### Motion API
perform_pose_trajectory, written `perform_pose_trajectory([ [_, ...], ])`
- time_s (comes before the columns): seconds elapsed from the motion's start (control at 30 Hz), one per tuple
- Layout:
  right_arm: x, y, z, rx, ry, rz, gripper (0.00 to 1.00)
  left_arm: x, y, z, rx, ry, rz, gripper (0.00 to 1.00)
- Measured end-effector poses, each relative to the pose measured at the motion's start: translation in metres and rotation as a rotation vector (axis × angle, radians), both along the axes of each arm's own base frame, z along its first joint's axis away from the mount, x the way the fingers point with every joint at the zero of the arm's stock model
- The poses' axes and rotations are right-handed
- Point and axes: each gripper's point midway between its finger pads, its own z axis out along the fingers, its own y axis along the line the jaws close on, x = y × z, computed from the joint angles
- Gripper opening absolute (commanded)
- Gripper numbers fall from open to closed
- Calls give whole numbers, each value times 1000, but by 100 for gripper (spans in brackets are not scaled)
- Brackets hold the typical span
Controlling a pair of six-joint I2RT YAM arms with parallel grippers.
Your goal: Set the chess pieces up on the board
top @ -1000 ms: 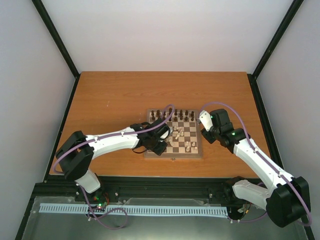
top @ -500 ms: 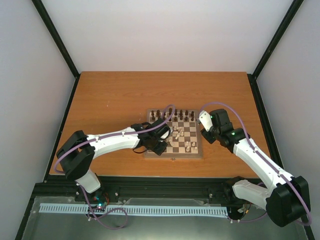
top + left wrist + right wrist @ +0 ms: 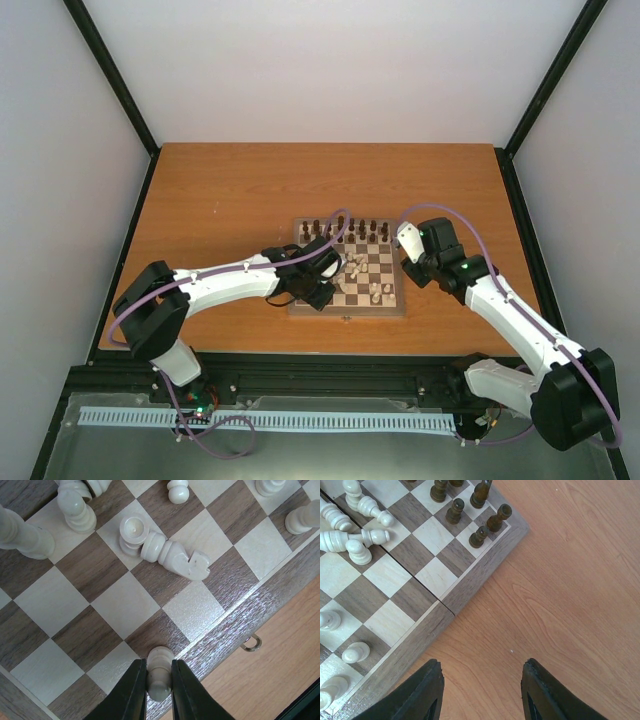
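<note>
The board lies at the table's middle. Dark pieces stand in rows along its far edge. Cream pieces are scattered over the middle and near right. My left gripper is shut on a cream pawn, held at a dark square by the board's border. A cream knight lies toppled against another cream piece. My right gripper is open and empty over bare table beside the board's right edge; dark pieces stand at that corner.
Several cream pieces lie toppled on the board. A small metal latch sticks out from the board's edge. Black frame posts and white walls enclose the table. A metal rail runs along the near edge.
Both arms have hardly moved; the left gripper stays over the board's left part and the right one beside its right edge.
</note>
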Motion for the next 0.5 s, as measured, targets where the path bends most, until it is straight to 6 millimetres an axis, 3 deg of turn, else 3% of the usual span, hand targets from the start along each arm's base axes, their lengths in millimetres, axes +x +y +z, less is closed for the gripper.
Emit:
perform_pose_trajectory([
  [0.5,0,0,-2,-4,6,2,45,1,-2,-1,-7,-1,-2,17],
])
